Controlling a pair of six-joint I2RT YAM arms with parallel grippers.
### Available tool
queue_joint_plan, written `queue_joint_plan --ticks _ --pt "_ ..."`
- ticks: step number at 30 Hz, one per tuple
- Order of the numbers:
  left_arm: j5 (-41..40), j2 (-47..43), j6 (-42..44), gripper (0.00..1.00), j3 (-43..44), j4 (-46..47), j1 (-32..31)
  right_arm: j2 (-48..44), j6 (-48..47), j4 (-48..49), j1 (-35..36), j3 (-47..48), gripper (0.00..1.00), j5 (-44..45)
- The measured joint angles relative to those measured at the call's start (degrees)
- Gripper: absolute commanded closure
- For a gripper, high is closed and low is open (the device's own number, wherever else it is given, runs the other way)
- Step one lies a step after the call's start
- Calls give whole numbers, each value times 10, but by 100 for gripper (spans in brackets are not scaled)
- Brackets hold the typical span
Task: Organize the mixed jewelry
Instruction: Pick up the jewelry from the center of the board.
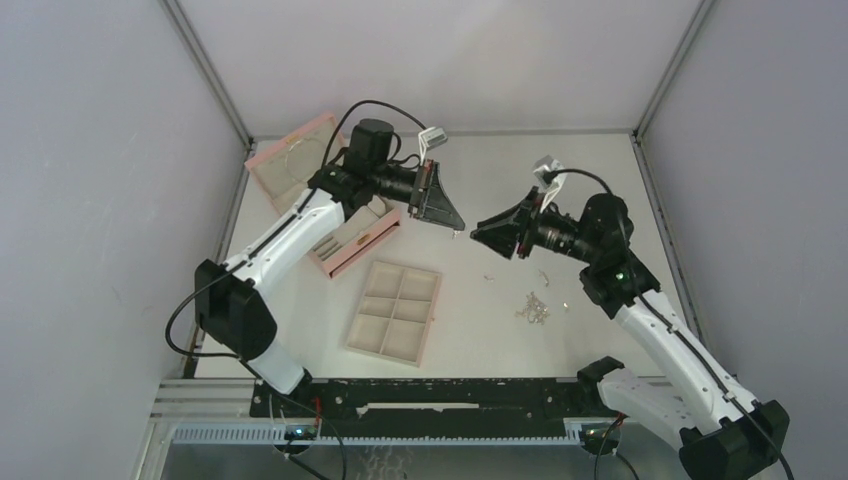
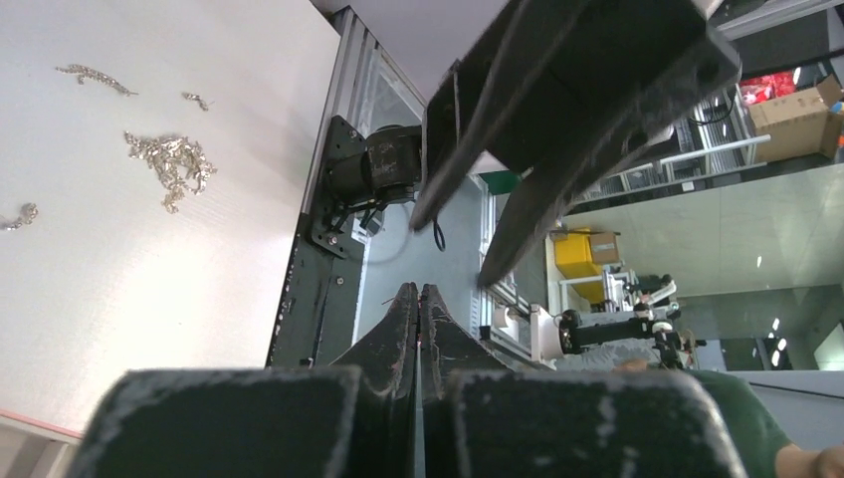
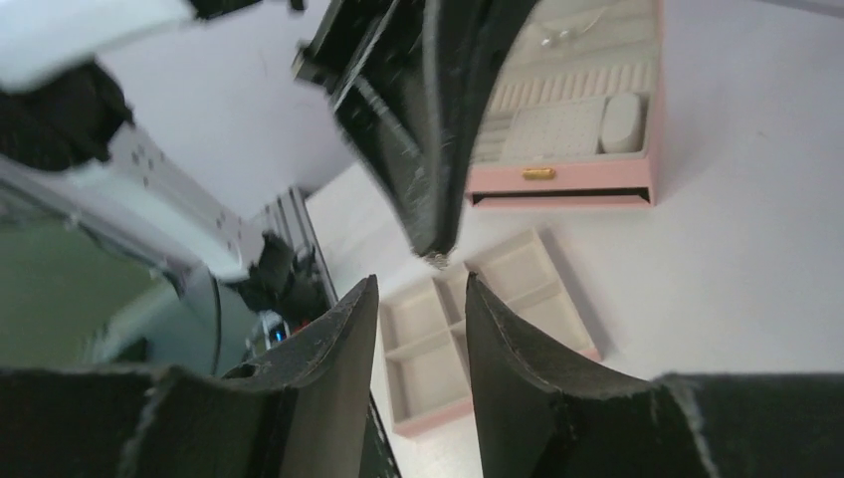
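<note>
The mixed jewelry lies loose on the white table: a small chain cluster (image 1: 533, 308) (image 2: 171, 159), a short chain piece (image 2: 95, 77) and tiny bits (image 1: 492, 278) beside it. My left gripper (image 1: 456, 228) (image 2: 419, 289) hangs in the air above the table's middle, shut, with a tiny silver piece (image 3: 435, 260) pinched at its tip. Facing it tip to tip from the right is my right gripper (image 1: 476, 232) (image 3: 420, 284), open, with nothing between its fingers. The silver piece sits just beyond those open fingertips.
A beige six-compartment tray (image 1: 395, 312) (image 3: 518, 267) lies below and left of the grippers. The open pink quilted box (image 1: 355, 242) (image 3: 557, 186) stands behind it, its lid (image 1: 290, 165) toward the back left. Grey walls enclose the table.
</note>
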Motion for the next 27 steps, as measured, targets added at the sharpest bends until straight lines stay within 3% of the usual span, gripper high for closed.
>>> queue_joint_plan --ticks 3,4,6,8,14,19,27 --pt "0 -5 0 100 0 1 4 -4 76 21 -24 0 56 29" --pt "0 -7 -1 100 0 2 5 -7 101 24 -29 0 59 42" --pt "0 -7 -5 100 1 5 6 -15 165 23 -35 0 75 75" --pt "0 -7 -10 100 1 9 7 -21 230 16 -41 0 80 99" --pt "0 -7 -33 100 1 16 7 3 426 44 -49 -27 64 104" --pt "0 -7 -47 100 1 23 8 47 479 72 -30 -38 58 83" --pt "0 -7 -58 100 1 27 16 61 523 150 -28 -66 63 52"
